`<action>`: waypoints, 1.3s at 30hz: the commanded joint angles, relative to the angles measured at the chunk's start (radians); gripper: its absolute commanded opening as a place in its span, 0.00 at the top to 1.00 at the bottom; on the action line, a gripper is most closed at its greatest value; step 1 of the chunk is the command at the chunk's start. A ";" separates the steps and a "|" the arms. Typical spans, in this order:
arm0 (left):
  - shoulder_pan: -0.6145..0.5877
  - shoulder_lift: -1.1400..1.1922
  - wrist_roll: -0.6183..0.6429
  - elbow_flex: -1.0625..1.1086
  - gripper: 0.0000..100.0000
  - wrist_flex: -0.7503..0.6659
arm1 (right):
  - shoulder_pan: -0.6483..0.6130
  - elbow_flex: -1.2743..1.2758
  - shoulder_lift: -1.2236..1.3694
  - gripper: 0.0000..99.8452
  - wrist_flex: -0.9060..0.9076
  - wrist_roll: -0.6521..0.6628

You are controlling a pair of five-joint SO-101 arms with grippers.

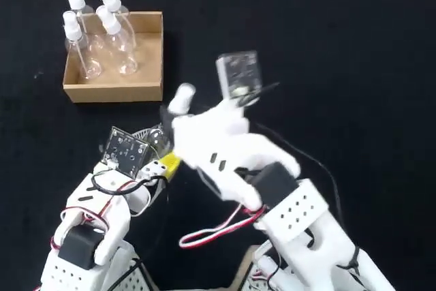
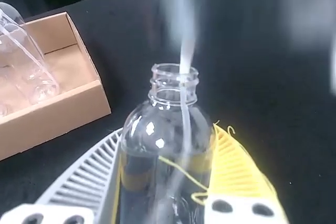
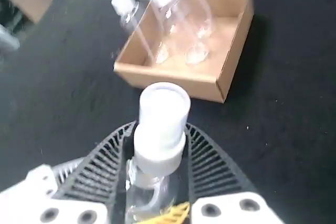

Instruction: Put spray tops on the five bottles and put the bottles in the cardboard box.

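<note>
Clamped between the left gripper's (image 2: 169, 129) white and yellow fingers, the fifth bottle (image 2: 157, 150) stands upright with its threaded neck bare. Only the dip tube (image 2: 186, 61) reaches down into it — the right gripper (image 3: 160, 132) is closed on the spray top (image 3: 163, 114) just above. Four capped bottles (image 1: 102, 39) stand in the cardboard box (image 1: 112, 91), apart on the black table's (image 1: 340, 66) far side, so I judge the task nearly done — left are seating this top and boxing the last bottle.

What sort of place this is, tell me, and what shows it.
Probably a robotics lab bench: a black-covered table, a left arm and right arm at it, and a cardboard box of spray bottles.
</note>
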 commanded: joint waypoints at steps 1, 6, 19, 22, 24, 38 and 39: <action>-0.005 -0.008 0.011 -0.005 0.91 -0.025 | -0.064 0.027 -0.045 0.97 -0.064 0.089; -0.005 -0.008 0.011 -0.004 0.91 -0.025 | -0.063 0.064 -0.077 0.97 -0.084 0.092; -0.005 -0.008 0.011 -0.012 0.91 -0.025 | -0.068 0.088 -0.076 0.84 -0.086 0.089; -0.005 -0.008 0.011 -0.013 0.91 -0.023 | -0.068 0.088 -0.076 0.81 -0.086 0.087; -0.005 -0.008 0.011 -0.013 0.91 -0.023 | -0.068 0.088 -0.076 0.81 -0.086 0.087; -0.005 -0.008 0.011 -0.013 0.91 -0.029 | -0.097 0.039 -0.107 0.80 -0.077 0.094; -0.007 -0.008 0.011 -0.013 0.91 -0.037 | -0.104 0.039 -0.107 0.80 -0.077 0.094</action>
